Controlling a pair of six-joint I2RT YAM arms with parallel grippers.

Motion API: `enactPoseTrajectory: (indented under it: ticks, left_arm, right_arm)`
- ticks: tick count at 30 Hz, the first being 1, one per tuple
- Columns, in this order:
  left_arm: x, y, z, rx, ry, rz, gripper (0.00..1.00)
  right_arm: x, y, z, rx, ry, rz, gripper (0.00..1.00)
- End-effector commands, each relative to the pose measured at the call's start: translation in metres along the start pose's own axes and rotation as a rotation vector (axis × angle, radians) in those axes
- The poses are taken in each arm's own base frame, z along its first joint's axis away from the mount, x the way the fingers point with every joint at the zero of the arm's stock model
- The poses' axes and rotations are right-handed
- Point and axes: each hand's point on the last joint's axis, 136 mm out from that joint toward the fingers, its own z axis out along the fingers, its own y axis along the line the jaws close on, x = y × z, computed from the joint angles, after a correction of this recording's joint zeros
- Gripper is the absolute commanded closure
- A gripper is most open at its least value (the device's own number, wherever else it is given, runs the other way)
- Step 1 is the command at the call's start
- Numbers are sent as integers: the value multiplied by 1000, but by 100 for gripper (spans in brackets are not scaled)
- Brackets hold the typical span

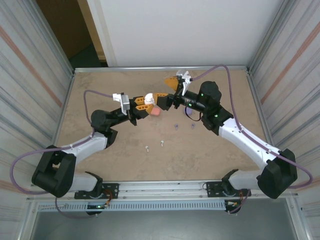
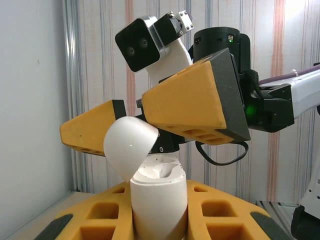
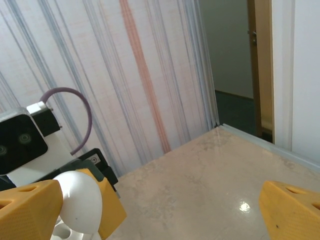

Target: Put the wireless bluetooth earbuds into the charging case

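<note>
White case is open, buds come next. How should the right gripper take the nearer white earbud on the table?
Probably from straight above: the white earbud lies low on the table, apart from its twin, so open fingers can straddle it. Pinch across its bulkier head; which way the stem points is too small to tell.

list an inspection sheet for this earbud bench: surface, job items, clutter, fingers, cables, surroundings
surface: tan tabletop, slightly glossy
job's things: white case held with its lid open; pink case on the table beside it; white earbuds and purple earbuds loose on the table, a pair of each
clutter: nothing seen
grippers: left gripper fingers shut on the white case; right gripper open, fingers spread wide by the lid
cables: purple cables looping off both arms, away from the earbuds
surroundings: striped side walls, white back panel, dark doorway
</note>
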Motion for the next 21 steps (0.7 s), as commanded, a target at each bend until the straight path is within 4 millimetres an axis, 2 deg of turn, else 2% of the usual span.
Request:
enactPoseTrajectory:
  ticks: [1,9,15,21]
  left_arm:
    - [-19,-8,5,50,-39,53,100]
    - [-18,-7,5,39,-38,53,100]
    - [-15,-2,3,6,-30,56,100]
    - [-14,0,-2,-36,-11,83,100]
  right_arm:
    - [-8,-6,3,18,-9,-3,1]
    - [-16,-1,1,2,-21,-11,1]
    - [-23,1,-15,34,-34,-27,1]
    - [-11,-6,-34,118,4,-19,1]
